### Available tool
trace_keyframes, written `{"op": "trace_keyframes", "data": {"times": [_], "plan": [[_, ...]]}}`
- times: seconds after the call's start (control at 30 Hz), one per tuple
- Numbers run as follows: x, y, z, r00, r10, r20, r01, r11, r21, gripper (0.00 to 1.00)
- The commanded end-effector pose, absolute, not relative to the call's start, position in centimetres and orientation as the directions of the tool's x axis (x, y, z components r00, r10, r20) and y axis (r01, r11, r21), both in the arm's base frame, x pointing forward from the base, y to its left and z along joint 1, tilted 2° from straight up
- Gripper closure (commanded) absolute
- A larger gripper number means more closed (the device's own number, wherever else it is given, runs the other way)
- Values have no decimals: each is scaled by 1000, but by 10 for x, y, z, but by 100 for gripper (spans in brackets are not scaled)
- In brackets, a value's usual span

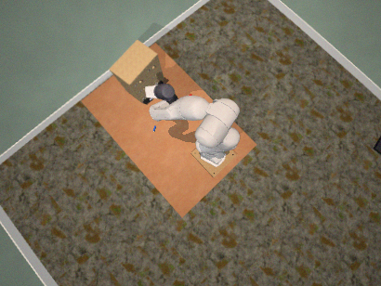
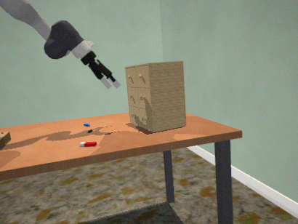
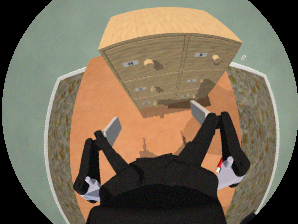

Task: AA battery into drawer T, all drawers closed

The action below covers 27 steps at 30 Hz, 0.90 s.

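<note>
The small wooden chest (image 2: pixel 156 96) stands at the far end of the table, with two columns of knobbed drawers in three rows, all looking pushed in. It also shows in the top view (image 1: pixel 139 70) and in the wrist view (image 3: pixel 169 56). The drawer marks are too small to read. My gripper (image 2: pixel 112 83) is open and empty, in the air just in front of the top drawers, fingers pointing at the chest front. On the table lie a small blue piece (image 2: pixel 86 124), a thin dark stick (image 2: pixel 95 129) and a red and white piece (image 2: pixel 88 144). I cannot tell which is the AA battery.
The arm's base plate (image 1: pixel 214 160) sits on the table's near side. The wooden base plate shows at the left edge of the side view. The chest stands near the table's end and the wall (image 2: pixel 225 54).
</note>
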<state>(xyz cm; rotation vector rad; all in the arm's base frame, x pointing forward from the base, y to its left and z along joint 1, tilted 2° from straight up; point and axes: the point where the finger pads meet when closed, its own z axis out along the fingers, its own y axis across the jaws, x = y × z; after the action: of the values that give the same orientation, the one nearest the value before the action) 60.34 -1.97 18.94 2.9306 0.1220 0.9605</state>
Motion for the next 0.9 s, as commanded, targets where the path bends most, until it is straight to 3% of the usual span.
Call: {"op": "trace_keyframes", "data": {"times": [0.0, 0.53, 0.87], "plan": [[576, -13, 177, 914, 57, 402, 48, -998, 32, 0], [537, -14, 215, 996, 51, 78, 48, -998, 32, 0], [528, -14, 224, 999, 48, 5, 48, -998, 32, 0]]}}
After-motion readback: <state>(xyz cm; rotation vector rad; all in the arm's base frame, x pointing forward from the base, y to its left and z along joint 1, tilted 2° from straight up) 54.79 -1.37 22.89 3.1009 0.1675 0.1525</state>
